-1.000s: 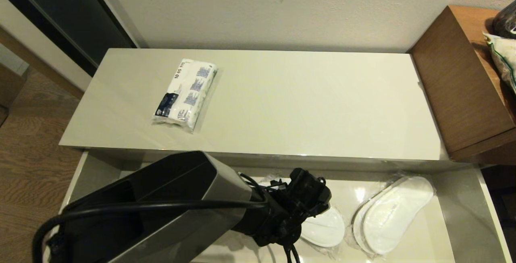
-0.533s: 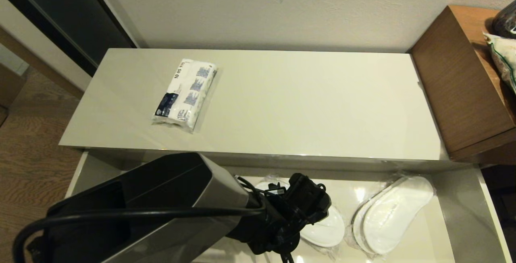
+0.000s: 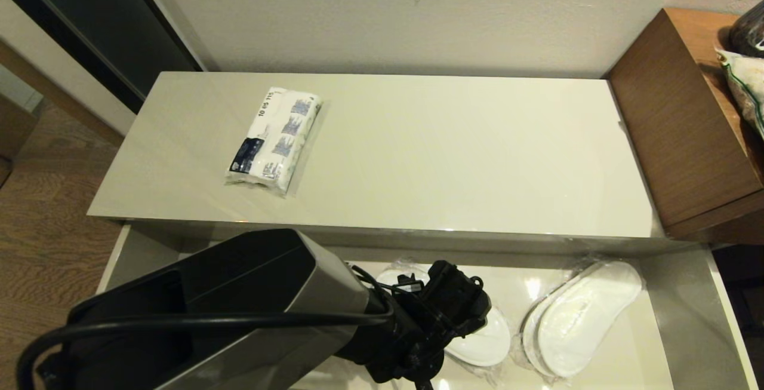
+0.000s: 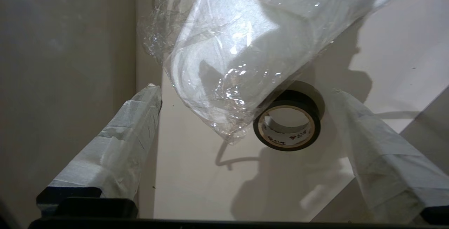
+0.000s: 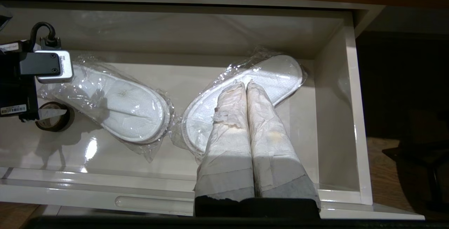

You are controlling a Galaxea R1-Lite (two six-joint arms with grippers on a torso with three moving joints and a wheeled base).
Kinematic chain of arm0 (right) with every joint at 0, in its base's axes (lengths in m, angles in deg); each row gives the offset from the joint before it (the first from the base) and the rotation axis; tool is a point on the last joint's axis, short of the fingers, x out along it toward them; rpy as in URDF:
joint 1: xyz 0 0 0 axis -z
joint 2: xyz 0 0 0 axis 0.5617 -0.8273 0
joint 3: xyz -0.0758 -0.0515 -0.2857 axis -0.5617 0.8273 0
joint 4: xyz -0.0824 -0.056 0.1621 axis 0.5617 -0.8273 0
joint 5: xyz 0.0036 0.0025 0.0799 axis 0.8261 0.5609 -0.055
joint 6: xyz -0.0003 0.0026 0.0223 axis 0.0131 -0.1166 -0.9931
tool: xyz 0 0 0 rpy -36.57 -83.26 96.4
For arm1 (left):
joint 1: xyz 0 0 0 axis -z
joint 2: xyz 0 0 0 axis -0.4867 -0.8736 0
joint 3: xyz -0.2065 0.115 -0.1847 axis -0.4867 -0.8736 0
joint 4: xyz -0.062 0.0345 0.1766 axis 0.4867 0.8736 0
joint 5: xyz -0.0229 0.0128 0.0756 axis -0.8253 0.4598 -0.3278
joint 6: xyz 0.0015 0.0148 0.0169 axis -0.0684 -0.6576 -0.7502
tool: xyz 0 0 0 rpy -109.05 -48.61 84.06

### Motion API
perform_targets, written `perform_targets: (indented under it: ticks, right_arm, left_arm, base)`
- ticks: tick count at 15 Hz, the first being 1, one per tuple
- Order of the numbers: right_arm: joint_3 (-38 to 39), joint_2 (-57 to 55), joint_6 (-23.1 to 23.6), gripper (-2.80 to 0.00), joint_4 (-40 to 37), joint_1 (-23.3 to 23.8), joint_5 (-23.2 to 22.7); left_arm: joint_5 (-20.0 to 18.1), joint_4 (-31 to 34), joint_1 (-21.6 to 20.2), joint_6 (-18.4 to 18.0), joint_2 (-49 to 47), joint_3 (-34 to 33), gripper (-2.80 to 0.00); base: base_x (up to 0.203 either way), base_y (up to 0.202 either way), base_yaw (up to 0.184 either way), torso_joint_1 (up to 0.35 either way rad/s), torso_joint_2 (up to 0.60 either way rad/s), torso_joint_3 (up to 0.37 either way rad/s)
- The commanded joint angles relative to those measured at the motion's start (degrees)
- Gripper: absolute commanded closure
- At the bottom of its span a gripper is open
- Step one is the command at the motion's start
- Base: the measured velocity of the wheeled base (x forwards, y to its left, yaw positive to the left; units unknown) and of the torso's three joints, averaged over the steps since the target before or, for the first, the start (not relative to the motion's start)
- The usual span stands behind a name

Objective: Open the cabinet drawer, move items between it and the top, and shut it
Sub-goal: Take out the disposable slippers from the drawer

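Note:
The cabinet drawer [image 3: 686, 306] stands pulled out below the top [image 3: 447, 151]. The tissue packet [image 3: 271, 139] lies on the top's left part. Two plastic-sealed slippers lie in the drawer, one at the middle [image 3: 486, 336] and one to the right [image 3: 582, 315]. My left arm reaches down into the drawer. Its gripper [image 4: 245, 90] is open, just short of the middle slipper's [image 4: 238, 46] bag end, touching nothing. My right gripper [image 5: 246, 83] is shut and empty, hovering above the right slipper [image 5: 280, 69].
A small black tape ring [image 4: 287, 123] lies on the drawer floor beside the middle slipper, between my left fingers. A taller brown wooden unit [image 3: 686, 121] with bagged goods stands at the right. The drawer's right wall [image 5: 336, 116] is close to the right slipper.
My left arm has shifted only slightly inside the drawer. Slippers and tissue packet lie where they were.

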Motion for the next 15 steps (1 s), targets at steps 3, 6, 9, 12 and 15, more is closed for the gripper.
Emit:
perform_targets:
  ticks: [3,6,9,12,15]
  right_arm:
    - [0.01,-0.07,0.02,0.0,0.04,-0.02,-0.01]
    - [0.01,-0.07,0.11,0.0,0.05,-0.02,-0.01]
    - [0.01,-0.07,0.02,0.0,0.05,-0.02,-0.01]
    - [0.01,-0.07,0.02,0.0,0.05,-0.02,-0.01]
    - [0.01,-0.07,0.1,0.0,0.04,-0.02,-0.01]
  left_arm:
    - [0.29,-2.77,0.09,-0.34,0.43,-1.22,-2.8]
    - [0.62,-3.13,0.17,-0.03,1.57,-1.48,-2.8]
    - [1.5,-3.04,0.74,0.39,4.57,-1.42,-2.8]
    - [1.45,-2.38,1.55,0.04,9.72,-2.16,-2.8]
    - [1.37,-2.02,2.73,-0.04,14.88,-6.16,-2.8]
  base:
    - [0.0,0.0,0.0,0.0,0.0,0.0]
    - [0.0,0.0,0.0,0.0,0.0,0.0]
    - [0.0,0.0,0.0,0.0,0.0,0.0]
    - [0.0,0.0,0.0,0.0,0.0,0.0]
    - [0.0,0.0,0.0,0.0,0.0,0.0]
